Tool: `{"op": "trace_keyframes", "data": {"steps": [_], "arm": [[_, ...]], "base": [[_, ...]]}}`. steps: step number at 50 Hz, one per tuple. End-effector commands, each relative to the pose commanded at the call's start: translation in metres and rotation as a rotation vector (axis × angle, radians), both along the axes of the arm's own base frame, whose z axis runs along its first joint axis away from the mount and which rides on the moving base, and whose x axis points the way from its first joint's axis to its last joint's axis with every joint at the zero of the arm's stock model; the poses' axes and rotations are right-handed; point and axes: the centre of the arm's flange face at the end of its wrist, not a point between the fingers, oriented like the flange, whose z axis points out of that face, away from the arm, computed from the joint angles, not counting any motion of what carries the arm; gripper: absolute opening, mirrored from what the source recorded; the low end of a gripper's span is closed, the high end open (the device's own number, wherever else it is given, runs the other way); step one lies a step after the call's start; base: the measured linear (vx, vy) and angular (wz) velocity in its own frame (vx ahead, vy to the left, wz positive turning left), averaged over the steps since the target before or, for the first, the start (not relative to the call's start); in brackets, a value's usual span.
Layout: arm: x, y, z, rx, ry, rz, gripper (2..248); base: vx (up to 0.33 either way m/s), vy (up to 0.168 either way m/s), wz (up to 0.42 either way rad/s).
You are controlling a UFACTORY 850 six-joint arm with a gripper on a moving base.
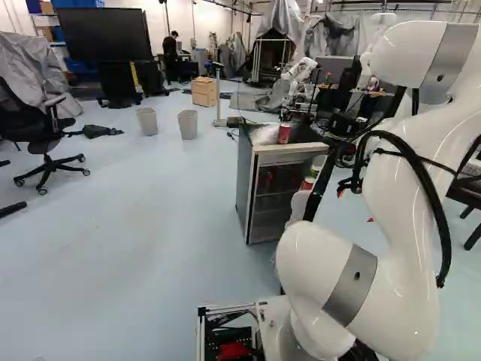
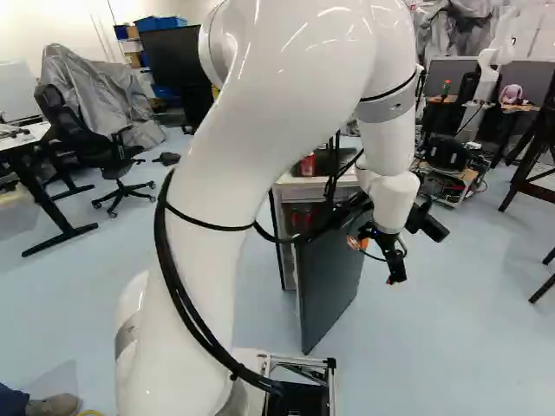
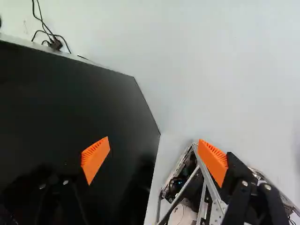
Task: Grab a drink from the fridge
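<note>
**Fridge Open, No Drink in the Fingers**

The fridge [image 1: 279, 154] looks open, so the first big part seems done. The door [image 2: 331, 282] is swung out toward the robot. The gripper [image 3: 153, 139] has its fingers wide apart, with nothing held between them. One finger is over the dark door, and the other is past its edge, over the floor [image 3: 225, 79] and the base frame [image 3: 206, 192].

What is left is most of the job: go around the door, reach in, pick a drink, close on it and bring it out.

The fridge has shelves, and dim red things on them [image 1: 267, 180] look like the drinks. They are well apart from the fingers, on the other side of the door. It is too dark in there to count them. A red can [image 1: 284, 133] stands on top of the fridge, not in it, also away from the fingers. Far beyond the fingers, two bins [image 1: 187, 124] stand on the floor; what they hold cannot be told.
</note>
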Motion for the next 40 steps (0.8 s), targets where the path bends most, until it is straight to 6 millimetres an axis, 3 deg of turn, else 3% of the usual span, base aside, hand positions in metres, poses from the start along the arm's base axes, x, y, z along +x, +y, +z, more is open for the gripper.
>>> {"op": "trace_keyframes", "data": {"steps": [40], "arm": [[-0.031,0.05,0.006,-0.172,-0.033,0.08,247]], "base": [[0.0,0.0,0.0]]}}
